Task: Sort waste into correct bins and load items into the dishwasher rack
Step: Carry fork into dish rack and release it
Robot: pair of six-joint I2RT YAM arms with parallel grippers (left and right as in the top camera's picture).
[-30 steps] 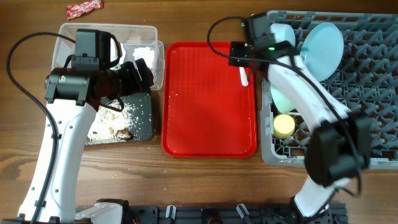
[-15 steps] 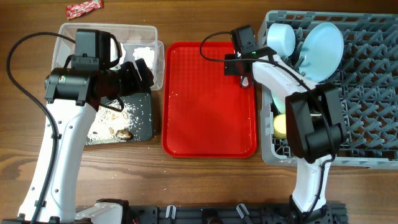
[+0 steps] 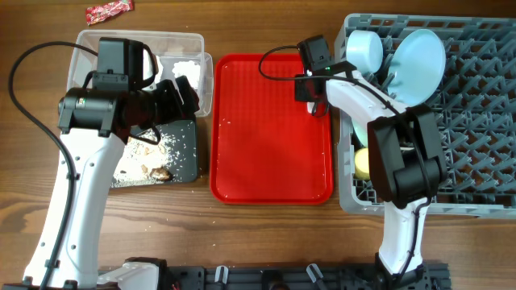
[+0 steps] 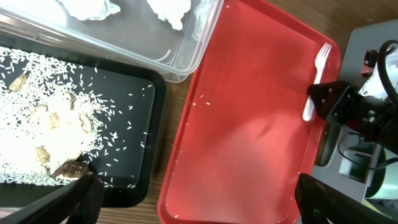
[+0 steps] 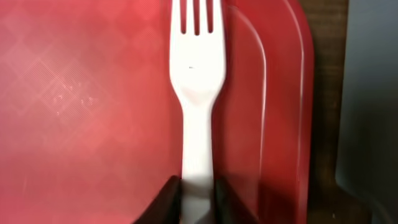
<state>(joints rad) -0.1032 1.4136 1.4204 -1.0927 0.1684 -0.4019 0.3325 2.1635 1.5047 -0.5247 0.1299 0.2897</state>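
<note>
A white plastic fork (image 5: pixel 198 81) is clasped at its handle by the right jaws, lying on the glossy red rectangular tray (image 3: pixel 266 145) near its rim, beside the grey grid rack (image 3: pixel 484 105). The left jaws are spread wide over the rice-strewn black tray (image 4: pixel 149 155).

wooden table (image 3: pixel 266 234), brown grain, even light

Right arm: one second ago its elbow stood well out from the red tray's (image 3: pixel 266 137) right edge. It has since folded in toward that edge and now partly covers the yellow cup (image 3: pixel 362 163). The right tool (image 3: pixel 316 103) has shifted from the tray's far right corner onto the white fork (image 5: pixel 196 81) beside that edge, with its fingers (image 5: pixel 173 199) against the handle.
</note>
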